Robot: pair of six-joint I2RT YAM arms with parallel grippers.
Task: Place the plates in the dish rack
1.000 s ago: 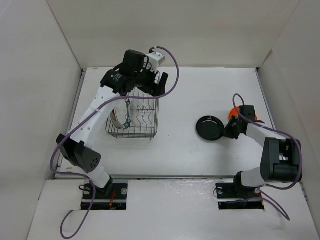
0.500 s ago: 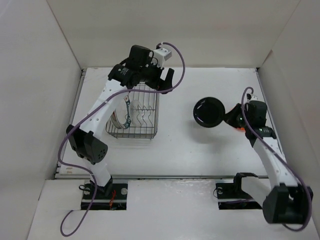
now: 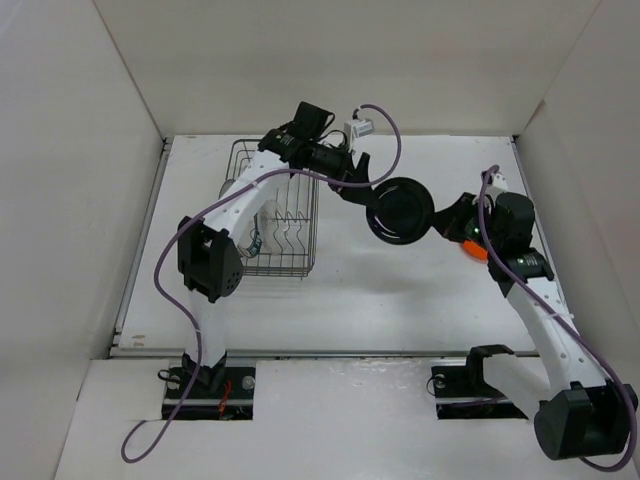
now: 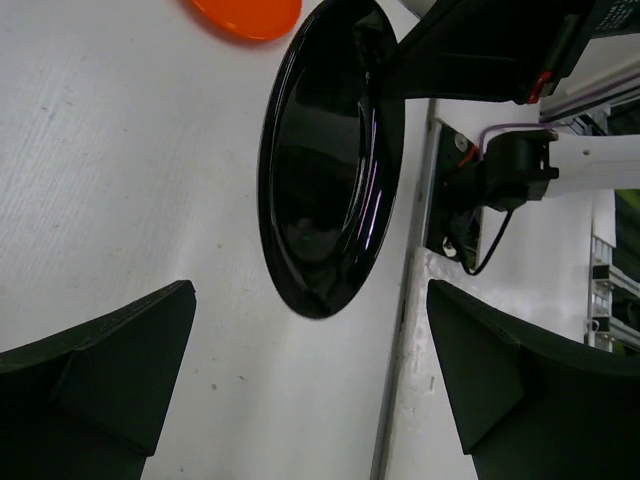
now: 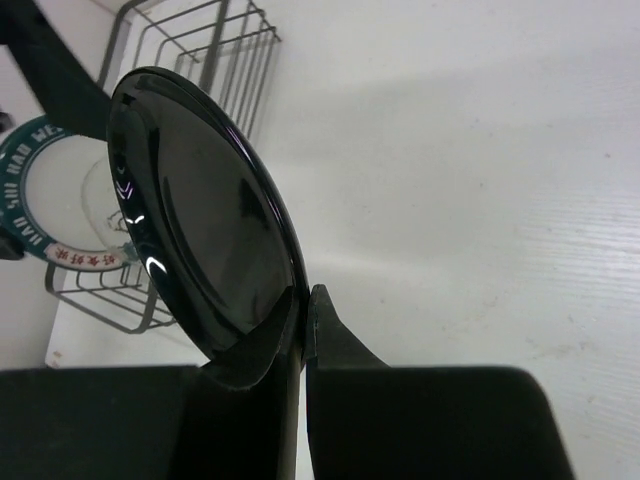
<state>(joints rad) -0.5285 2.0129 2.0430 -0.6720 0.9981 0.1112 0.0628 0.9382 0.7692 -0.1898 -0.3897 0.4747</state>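
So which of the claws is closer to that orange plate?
Right. The right gripper, shut on the black plate, is beside the orange plate; the open left gripper is past the black plate, nearer the dish rack.

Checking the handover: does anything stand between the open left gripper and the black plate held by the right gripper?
Nothing visible does. The left gripper faces the black plate directly, jaws open; the right gripper pinches its far rim.

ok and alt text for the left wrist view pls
A glossy black plate, held on edge by the right tool pinching its rim, hangs over the white table just ahead of the open left tool. Part of an orange plate lies on the table beyond it.
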